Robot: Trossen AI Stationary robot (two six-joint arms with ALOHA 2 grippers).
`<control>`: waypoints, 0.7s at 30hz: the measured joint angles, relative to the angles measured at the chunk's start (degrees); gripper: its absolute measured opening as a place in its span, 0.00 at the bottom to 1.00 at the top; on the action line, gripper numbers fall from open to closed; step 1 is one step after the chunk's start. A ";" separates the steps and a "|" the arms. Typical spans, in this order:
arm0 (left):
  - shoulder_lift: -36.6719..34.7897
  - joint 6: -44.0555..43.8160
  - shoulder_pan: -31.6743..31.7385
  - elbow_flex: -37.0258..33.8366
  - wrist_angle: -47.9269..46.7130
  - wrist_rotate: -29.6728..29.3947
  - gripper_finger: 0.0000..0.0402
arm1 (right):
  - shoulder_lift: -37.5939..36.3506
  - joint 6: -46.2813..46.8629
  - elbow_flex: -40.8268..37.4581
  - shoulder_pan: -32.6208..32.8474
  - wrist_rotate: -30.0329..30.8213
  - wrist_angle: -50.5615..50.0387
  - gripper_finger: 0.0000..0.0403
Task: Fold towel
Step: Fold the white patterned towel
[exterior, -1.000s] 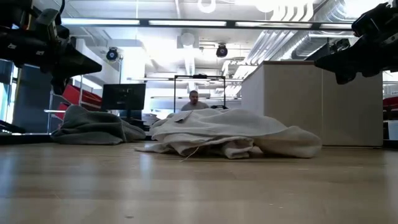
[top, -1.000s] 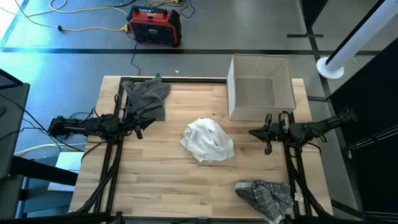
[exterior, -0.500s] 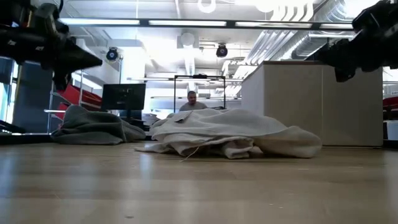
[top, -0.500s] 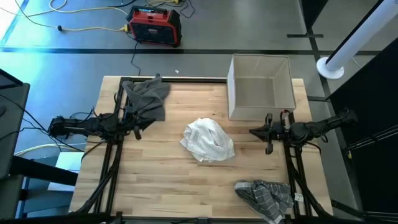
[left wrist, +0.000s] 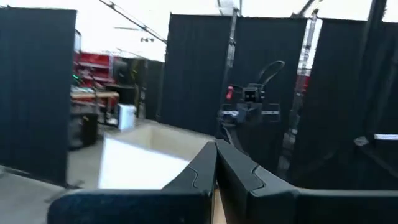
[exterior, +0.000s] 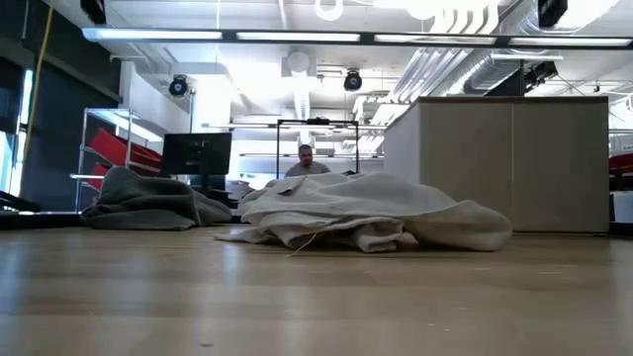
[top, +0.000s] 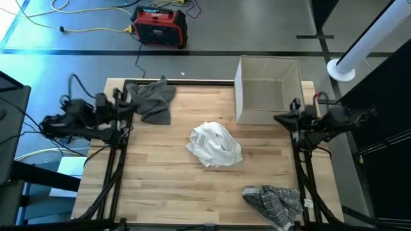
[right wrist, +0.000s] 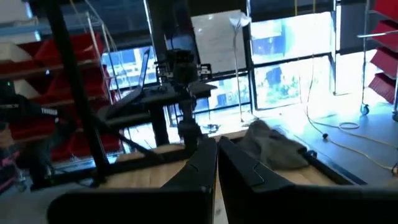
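Note:
A white towel lies crumpled in a heap at the middle of the wooden table; in the low view the white towel rests on its folds. My left gripper is shut and raised over the table's left edge, well left of the towel. Over the right edge, my right gripper is also shut and raised. In the wrist views the left gripper and the right gripper hold nothing. Neither arm shows in the low view.
A grey towel lies bunched at the far left corner, close to my left gripper. A striped grey towel hangs over the near right edge. An open white box stands at the far right. Bare wood surrounds the white towel.
Both arms have drawn back and risen out of the low view. My left gripper has gone toward the table's left and far edges, my right gripper toward the right edge. The towels have not moved.

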 joint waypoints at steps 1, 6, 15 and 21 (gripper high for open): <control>1.55 1.11 0.00 2.73 -1.58 -0.56 0.00 | 1.84 0.13 3.25 0.00 0.20 -1.95 0.00; 10.47 5.20 0.00 18.25 -10.20 -2.62 0.00 | 11.38 -0.82 18.80 0.00 0.49 -8.60 0.00; 23.05 5.05 0.00 38.85 -21.27 -3.98 0.00 | 24.16 -5.99 37.25 0.00 1.10 -9.16 0.00; 23.57 1.35 0.00 40.29 -17.94 -2.00 0.00 | 28.05 -6.70 42.18 0.00 1.07 -9.38 0.00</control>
